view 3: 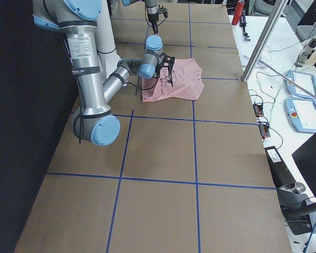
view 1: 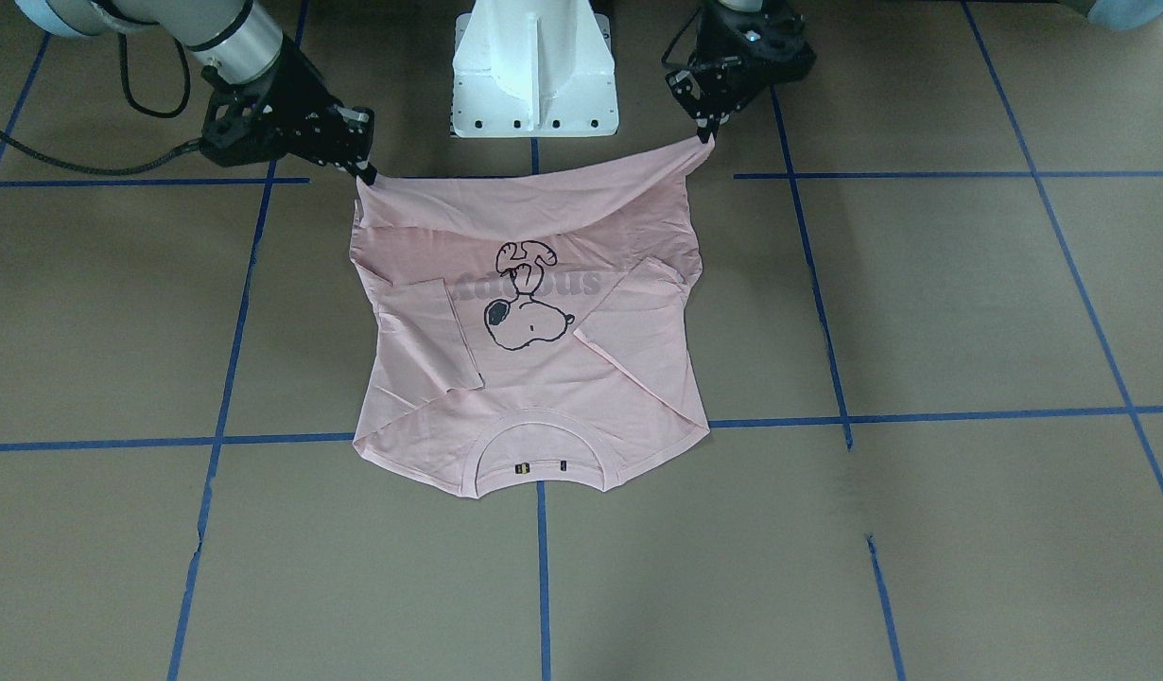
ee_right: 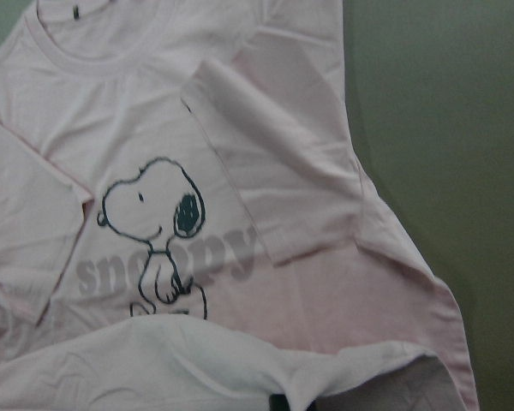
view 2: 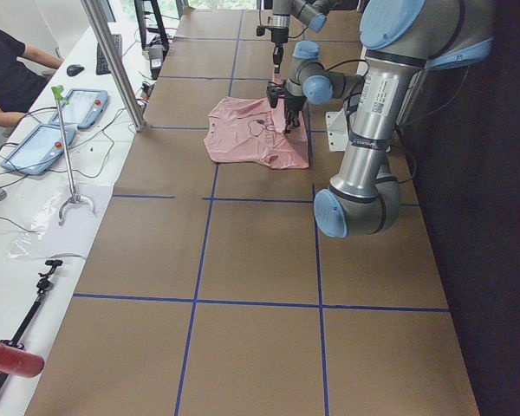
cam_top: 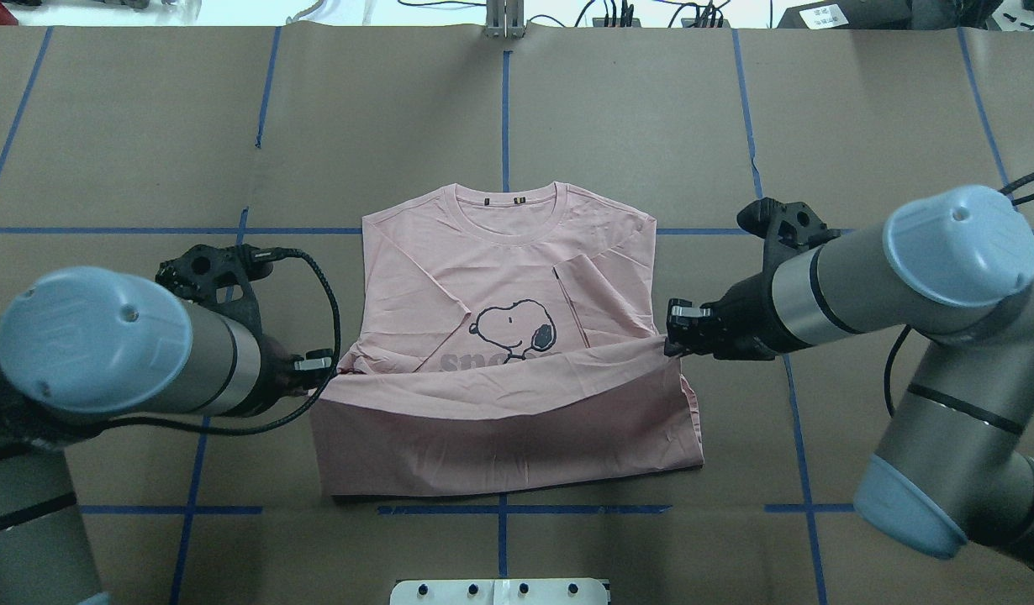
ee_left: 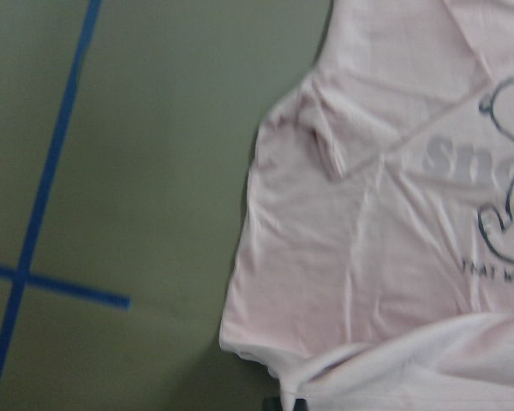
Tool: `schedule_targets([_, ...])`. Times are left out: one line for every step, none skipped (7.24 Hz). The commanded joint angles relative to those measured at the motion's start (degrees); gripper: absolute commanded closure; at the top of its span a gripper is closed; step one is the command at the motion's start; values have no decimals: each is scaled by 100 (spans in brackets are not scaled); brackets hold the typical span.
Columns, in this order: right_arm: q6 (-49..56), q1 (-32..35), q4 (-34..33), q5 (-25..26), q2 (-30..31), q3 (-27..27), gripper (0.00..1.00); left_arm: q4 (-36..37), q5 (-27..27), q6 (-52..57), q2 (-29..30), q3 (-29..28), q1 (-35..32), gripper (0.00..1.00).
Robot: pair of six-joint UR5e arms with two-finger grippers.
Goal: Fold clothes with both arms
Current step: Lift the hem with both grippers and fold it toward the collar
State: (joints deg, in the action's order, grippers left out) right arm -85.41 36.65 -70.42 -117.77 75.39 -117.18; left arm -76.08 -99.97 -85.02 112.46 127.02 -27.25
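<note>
The pale pink T-shirt lies print side up on the brown table, collar away from the robot, both sleeves folded inward on either side of the dog print. My left gripper is shut on the left hem corner. My right gripper is shut on the right hem corner. The hem is lifted and stretched between them, and covers the lower part of the lettering. In the front-facing view the shirt hangs from my left gripper and my right gripper. Both wrist views look down on the shirt.
The white pedestal base stands just behind the shirt on the robot's side. Blue tape lines grid the brown table. A metal pole, tablets and cables are on the white bench on the operators' side.
</note>
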Motion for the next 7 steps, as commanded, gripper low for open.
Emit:
schedule_targets([312,551,-7,-8,-795,1087,100,-1263,-233,363,197,-1437,-770,100])
schedule_targets([384,675,-7,0,-911,1414,100,-1661,-233,407,337,-2000,-938,100])
schedule_targets([480,807,2,-9,-1182,1869,100,-1917,-225,442,417,-2328,-1036,100])
schedule_targets([586,869,2,-9,-1489,2387,100,-2198,-225,547,417,-2566,-1150,100])
schedule_targets([595,905,10,-9,-1596,2610,100,-2488,-225,592,435,-2873,-1264,100])
schedule_targets([604,914,10,0,-1702,2821,100,-2691,-225,636,505,-3163,-1326,100])
schedule_targets([613,931,10,0,-1720,2928,100,-2876,-216,636,531,-3366,-1327,100])
